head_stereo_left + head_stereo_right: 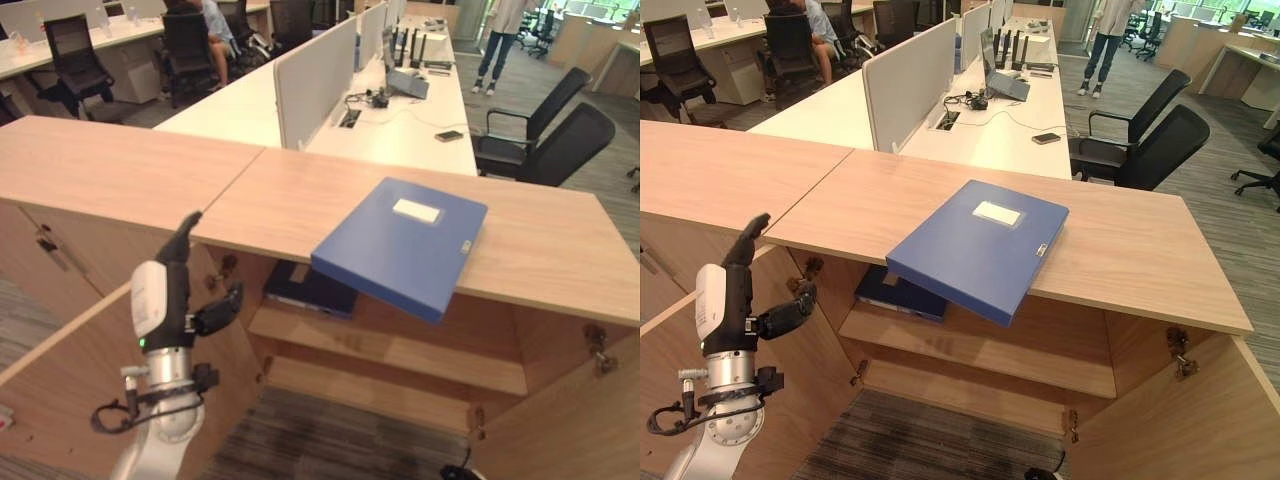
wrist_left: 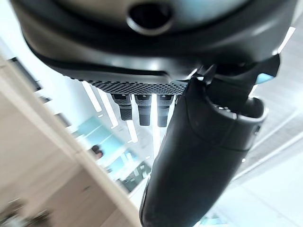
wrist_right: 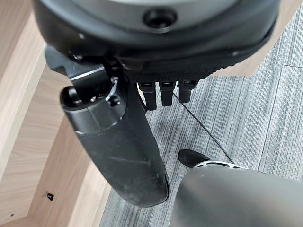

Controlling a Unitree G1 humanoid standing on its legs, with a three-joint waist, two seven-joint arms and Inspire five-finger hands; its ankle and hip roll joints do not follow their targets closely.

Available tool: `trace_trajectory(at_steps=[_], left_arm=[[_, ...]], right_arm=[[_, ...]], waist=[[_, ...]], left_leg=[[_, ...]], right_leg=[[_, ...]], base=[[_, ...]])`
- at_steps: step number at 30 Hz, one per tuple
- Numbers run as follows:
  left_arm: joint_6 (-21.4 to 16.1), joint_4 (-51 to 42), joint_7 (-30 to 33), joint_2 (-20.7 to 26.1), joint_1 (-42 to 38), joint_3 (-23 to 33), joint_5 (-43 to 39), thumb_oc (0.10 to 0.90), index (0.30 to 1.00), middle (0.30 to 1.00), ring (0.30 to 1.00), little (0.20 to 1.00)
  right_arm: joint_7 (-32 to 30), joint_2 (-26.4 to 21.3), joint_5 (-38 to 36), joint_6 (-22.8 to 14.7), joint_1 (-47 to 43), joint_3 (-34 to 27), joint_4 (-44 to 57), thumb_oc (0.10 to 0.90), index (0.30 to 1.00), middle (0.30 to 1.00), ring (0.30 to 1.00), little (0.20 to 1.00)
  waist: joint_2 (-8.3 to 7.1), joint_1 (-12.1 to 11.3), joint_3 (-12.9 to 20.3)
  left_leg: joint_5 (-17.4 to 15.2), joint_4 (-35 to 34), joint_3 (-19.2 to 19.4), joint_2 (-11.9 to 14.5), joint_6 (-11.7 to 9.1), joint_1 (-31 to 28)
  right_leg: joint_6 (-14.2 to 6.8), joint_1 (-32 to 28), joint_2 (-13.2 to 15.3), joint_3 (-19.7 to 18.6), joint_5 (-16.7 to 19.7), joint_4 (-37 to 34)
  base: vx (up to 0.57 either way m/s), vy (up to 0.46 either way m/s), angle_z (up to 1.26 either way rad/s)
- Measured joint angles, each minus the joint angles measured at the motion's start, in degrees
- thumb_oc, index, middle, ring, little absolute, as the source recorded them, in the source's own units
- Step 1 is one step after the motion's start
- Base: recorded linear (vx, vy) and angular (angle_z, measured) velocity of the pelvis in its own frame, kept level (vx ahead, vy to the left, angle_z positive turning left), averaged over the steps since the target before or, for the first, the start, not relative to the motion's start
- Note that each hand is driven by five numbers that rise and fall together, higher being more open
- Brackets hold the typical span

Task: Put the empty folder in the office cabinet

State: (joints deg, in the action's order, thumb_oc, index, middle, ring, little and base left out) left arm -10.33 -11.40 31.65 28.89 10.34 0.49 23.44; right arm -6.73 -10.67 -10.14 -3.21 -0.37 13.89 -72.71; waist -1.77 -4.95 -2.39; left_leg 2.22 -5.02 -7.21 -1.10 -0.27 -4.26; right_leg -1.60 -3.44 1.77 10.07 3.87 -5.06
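A blue folder [image 1: 400,245] lies flat on the wooden cabinet top [image 1: 560,250], its near corner jutting out over the front edge above the open compartment. No hand is touching it. The robot's left hand [image 1: 175,290] is raised in front of the cabinet's left side, beside the open left door [image 1: 70,380], fingers straight and pointing up, thumb apart from them, holding nothing. The right hand [image 3: 118,142] hangs low over grey carpet beside the cabinet; its fingers look loosely extended and empty, though that close view makes this hard to confirm.

Judged from this, the doors are open and the step in hand is the reach for the folder, which is not yet grasped. The next move calls for bringing a hand to the overhanging corner, gripping it, then lowering the folder onto the inner shelf [image 1: 400,350], where a dark folder [image 1: 310,290] already lies at the left end.

Behind the cabinet runs a long white desk [image 1: 400,130] with dividers, a laptop and a phone, black office chairs [image 1: 550,140] at its right, and a person [image 1: 500,40] standing far back.
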Motion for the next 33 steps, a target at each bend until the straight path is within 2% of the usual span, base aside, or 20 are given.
trace_trajectory(at_steps=[2,5,8,11,22,33], left_arm=[[-0.46,-0.72,-0.05,2.21,-1.97,-2.22,0.67,0.800,0.900,0.900,0.900,0.900],[-1.36,-1.36,-3.54,7.67,-5.43,-6.66,2.95,0.800,0.900,0.900,0.900,0.900],[-3.04,-2.75,-6.24,8.86,-7.13,-9.12,5.51,0.800,0.900,0.900,0.900,0.900],[-5.09,-4.95,-8.62,12.52,-9.18,-11.02,7.46,0.800,0.900,0.900,0.900,0.900],[-8.46,-10.77,-12.44,13.10,-10.75,-11.95,8.26,0.800,0.900,0.900,0.900,0.900],[-8.52,-11.83,-16.35,13.10,-10.75,-11.93,3.18,0.800,0.900,0.900,0.900,0.900]], right_arm=[[-0.07,-0.08,0.01,-0.03,0.06,0.16,-0.03,0.800,0.900,0.900,0.900,0.900],[-0.08,-0.35,0.04,-0.05,0.01,0.87,-0.22,0.800,0.900,0.900,0.900,0.900],[-0.04,-0.50,0.04,-0.08,-0.08,1.09,-0.23,0.800,0.900,0.900,0.900,0.900],[0.12,-0.52,0.05,-0.08,-0.30,1.08,-0.22,0.800,0.900,0.900,0.900,0.900],[0.26,-0.94,0.69,-0.07,0.00,1.13,-0.26,0.800,0.900,0.900,0.900,0.900],[0.75,-0.85,0.92,-0.07,0.23,1.15,-0.27,0.800,0.900,0.900,0.900,0.900]], waist=[[0.07,0.04,0.05],[0.42,0.17,0.30],[0.69,0.70,0.43],[0.90,1.38,0.58],[1.72,1.73,1.58],[1.30,1.77,1.84]], left_leg=[[0.12,0.01,0.18,0.03,0.17,-0.08],[0.22,0.00,0.49,0.03,0.33,-0.19],[0.19,0.00,0.76,0.02,0.30,-0.49],[0.16,-0.01,1.38,0.10,0.25,-0.77],[-0.23,-0.01,2.02,0.12,-0.18,-1.00],[-0.18,-0.01,2.01,0.10,-0.16,-1.06]], right_leg=[[0.15,0.00,-0.04,-0.14,0.10,-0.05],[0.15,-0.03,-0.03,-0.34,0.12,-0.04],[0.20,-0.04,-0.04,-0.84,0.18,-0.16],[0.37,-0.22,-0.14,-1.29,0.30,-0.29],[0.24,-0.26,-0.16,-1.88,0.56,-0.06],[0.22,-0.34,-0.15,-1.89,0.60,0.01]], base=[[-0.05,-0.014,-0.03],[-0.03,-0.008,-0.05],[-0.02,0.008,-0.08],[-0.01,0.015,-0.10],[0.00,0.005,-0.03],[0.00,0.001,0.00]])
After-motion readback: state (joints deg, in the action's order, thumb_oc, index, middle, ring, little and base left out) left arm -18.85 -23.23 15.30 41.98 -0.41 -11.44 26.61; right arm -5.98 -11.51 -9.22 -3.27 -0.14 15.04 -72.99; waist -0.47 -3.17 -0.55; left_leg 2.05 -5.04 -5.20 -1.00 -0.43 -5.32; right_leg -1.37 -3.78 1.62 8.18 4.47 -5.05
